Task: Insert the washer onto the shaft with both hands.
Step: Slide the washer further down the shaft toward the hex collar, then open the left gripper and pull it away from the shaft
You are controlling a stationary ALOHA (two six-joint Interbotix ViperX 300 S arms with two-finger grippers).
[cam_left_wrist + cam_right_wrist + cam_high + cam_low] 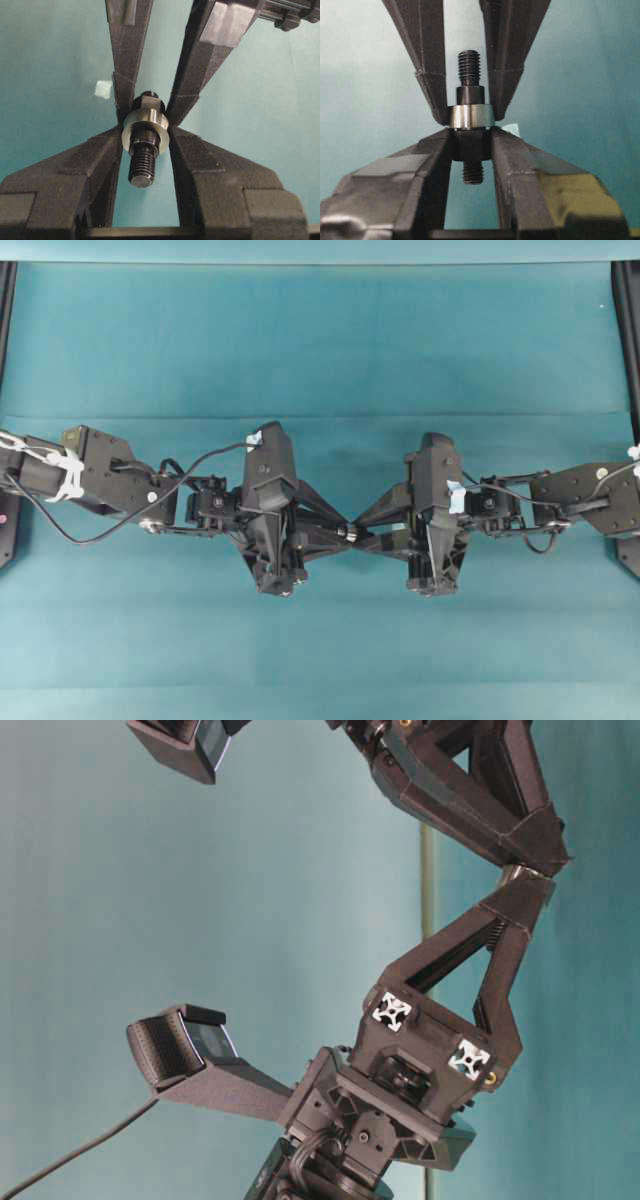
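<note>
Washer threaded on the shaft, held between two grippers above the teal cloth.

The smooth silvery washer (145, 132) ringed the dark stepped shaft (143, 162), seated against its thicker collar, threaded ends showing either side. The left gripper (145, 131) pinched the washer's rim between matte, grainy black fingers; the right gripper (468, 145) clamped the shaft's collar. The pointed triangular tips met mid-air over the cloth (320, 340).

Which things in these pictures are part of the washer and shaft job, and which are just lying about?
Part of the job:
washer
shaft
left gripper, closed on the washer
right gripper, closed on the shaft

Just lying about:
pale blue tape scrap on the teal table cover
</note>
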